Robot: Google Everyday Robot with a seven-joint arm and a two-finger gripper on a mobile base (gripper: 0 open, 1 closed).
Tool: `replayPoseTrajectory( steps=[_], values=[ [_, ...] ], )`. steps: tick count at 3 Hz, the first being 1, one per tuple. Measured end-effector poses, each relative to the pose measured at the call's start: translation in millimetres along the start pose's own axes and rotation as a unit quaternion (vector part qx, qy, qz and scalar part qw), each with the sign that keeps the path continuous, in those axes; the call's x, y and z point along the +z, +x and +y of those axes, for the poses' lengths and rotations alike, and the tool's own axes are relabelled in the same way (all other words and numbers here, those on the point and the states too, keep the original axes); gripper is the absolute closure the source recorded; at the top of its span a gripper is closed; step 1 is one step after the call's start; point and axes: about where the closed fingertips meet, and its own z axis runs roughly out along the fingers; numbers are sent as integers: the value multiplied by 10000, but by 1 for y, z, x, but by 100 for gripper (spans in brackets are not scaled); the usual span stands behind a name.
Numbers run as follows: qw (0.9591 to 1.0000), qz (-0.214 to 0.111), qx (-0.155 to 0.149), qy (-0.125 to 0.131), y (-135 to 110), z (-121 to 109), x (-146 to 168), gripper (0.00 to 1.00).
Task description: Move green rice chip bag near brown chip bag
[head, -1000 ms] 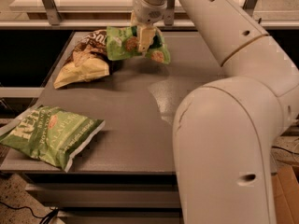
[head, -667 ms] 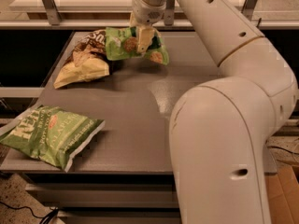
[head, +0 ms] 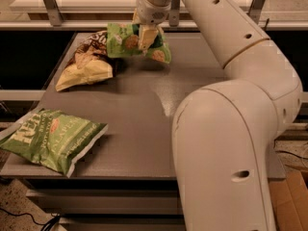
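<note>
As pincer (head: 147, 38) (far end) releases green rice chip bag (head: 120, 40) | bags (head: 53, 141): 3

Lab-like: grey table (head: 144, 129), floor cables (head: 30, 218), fingers (head: 146, 35) at its far end

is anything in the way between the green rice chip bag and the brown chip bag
Nothing visible. The end effector releases the bright light-green flat rice chip bag right beside the dark brown and cream crinkled chip bag; no object lies between them.
</note>
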Motion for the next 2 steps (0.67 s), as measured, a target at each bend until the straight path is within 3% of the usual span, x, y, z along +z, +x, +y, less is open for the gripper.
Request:
replayPoseTrajectory(
  steps=[1, 2],
  values=[
    [10000, -9, 51, 6, 2, -1, -2, 0],
    [10000, -3, 55, 8, 3, 0, -3, 0]
  ],
)
